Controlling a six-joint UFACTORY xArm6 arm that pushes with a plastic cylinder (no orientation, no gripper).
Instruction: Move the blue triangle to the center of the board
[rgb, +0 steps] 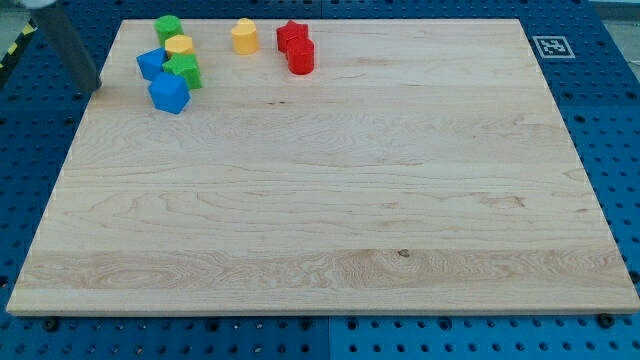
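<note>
My tip (97, 88) at 9 o'clock of small blue triangle block (152, 63); no hand fitted, state cannot tell. Risk: push drags touching green block (185, 70), blue cube (169, 93) across wooden counter (330, 200).

blocks (175, 65) crowd top-left, wooden board (330, 220) open elsewhere

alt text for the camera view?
Eight small coloured blocks cluster at the view's top left of a wooden board: two blue, two green, two yellow, two red. My tip sits just left of them.
</note>
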